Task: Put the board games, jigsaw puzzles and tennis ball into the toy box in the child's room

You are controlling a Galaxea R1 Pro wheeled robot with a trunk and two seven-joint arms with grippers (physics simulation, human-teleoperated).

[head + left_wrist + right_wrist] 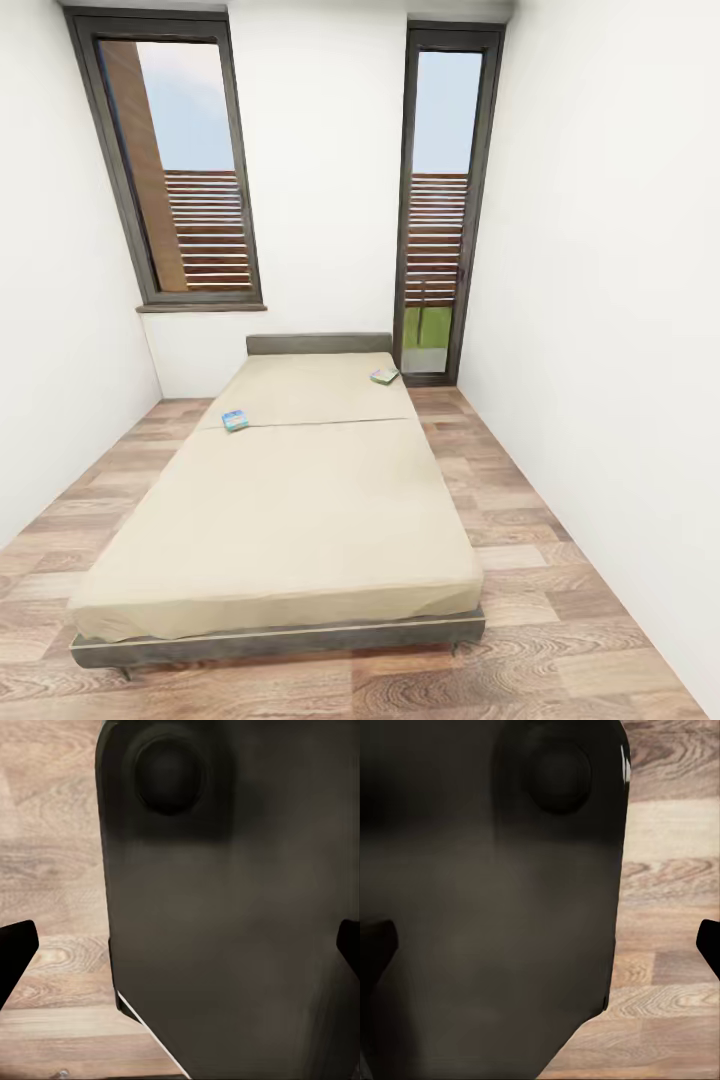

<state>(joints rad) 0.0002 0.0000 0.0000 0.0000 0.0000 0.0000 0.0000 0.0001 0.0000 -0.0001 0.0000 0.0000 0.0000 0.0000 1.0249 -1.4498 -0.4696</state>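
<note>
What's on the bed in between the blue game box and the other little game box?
Nothing: in the head view, only bare beige mattress of the bed lies between the blue game box and the green-edged game box.

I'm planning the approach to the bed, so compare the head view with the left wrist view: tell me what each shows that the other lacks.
Head view only: the bed with two small game boxes on its mattress, a blue one near the left edge and a greenish one near the headboard, plus two tall windows.

Left wrist view only: a dark robot part up close, and the left gripper with fingertips spread wide, holding nothing.

Both: wood-plank floor.
</note>
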